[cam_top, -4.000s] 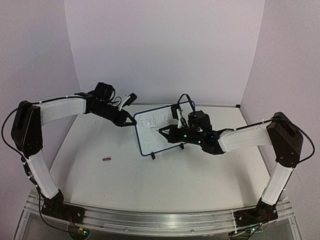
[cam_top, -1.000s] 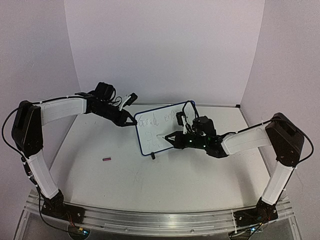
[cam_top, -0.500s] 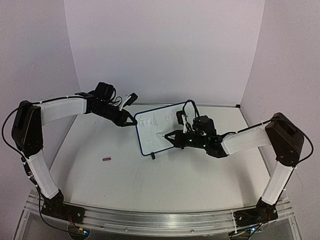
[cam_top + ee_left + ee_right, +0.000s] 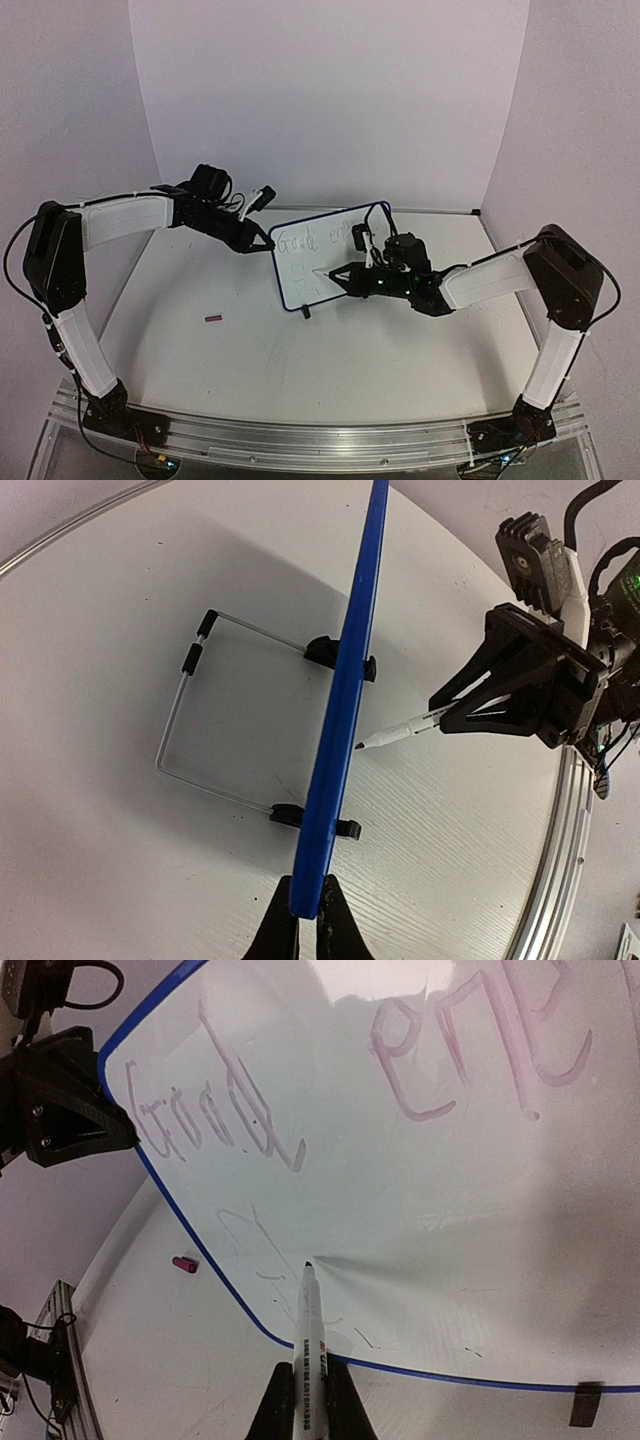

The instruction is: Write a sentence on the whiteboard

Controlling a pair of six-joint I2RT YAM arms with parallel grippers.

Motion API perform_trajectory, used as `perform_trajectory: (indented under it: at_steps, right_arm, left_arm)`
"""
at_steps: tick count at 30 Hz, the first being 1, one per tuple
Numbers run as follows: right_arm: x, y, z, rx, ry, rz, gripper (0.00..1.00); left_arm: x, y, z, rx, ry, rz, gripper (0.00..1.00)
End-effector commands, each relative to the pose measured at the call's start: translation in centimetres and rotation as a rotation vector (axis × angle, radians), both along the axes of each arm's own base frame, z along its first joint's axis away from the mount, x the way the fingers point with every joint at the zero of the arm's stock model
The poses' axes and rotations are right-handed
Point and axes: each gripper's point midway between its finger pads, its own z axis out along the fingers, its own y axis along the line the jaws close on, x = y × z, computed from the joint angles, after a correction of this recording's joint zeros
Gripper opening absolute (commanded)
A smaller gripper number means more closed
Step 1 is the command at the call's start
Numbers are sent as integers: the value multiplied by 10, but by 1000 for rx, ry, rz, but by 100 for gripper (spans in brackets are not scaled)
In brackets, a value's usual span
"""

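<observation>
The whiteboard (image 4: 320,255) stands upright on two black feet mid-table, blue-framed. Its upper line of the sentence (image 4: 330,1080) reads roughly "Good ene"; faint strokes (image 4: 250,1245) start a lower line. My left gripper (image 4: 308,920) is shut on the board's blue edge (image 4: 345,700), at its upper left corner in the top view (image 4: 268,245). My right gripper (image 4: 308,1410) is shut on a white marker (image 4: 306,1330) whose black tip sits at the board's lower left area. The marker also shows in the left wrist view (image 4: 400,730) and the top view (image 4: 325,271).
A small pink marker cap (image 4: 213,318) lies on the table left of the board, also in the right wrist view (image 4: 184,1263). A wire stand (image 4: 190,730) props the board from behind. Walls close the back and sides.
The right gripper and marker shifted slightly down and right in the board's lower left area, where faint new strokes show. The left arm has held still.
</observation>
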Motion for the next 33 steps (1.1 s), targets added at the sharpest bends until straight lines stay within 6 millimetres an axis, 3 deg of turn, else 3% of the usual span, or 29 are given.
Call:
perform_trajectory:
  at_steps: [1,10,14,26,33]
  right_arm:
    - [9,4,11,34,-31,-7,0]
    - [21,4,7,32,-21,-42,0]
    - [20,9,5,21,-17,-18,0]
    - [7,-4,-30,-42,56,-23,0]
    - [7,-6,-26,-54,44,-30,0]
  left_arm:
    - [-14,6,-42,132,76,-4,0]
    - [-13,7,-43,135,75,-4,0]
    - [-13,7,-43,134,75,-5,0]
    - [-13,6,-45,135,79,-6,0]
    - [-13,6,-46,136,81,-6,0]
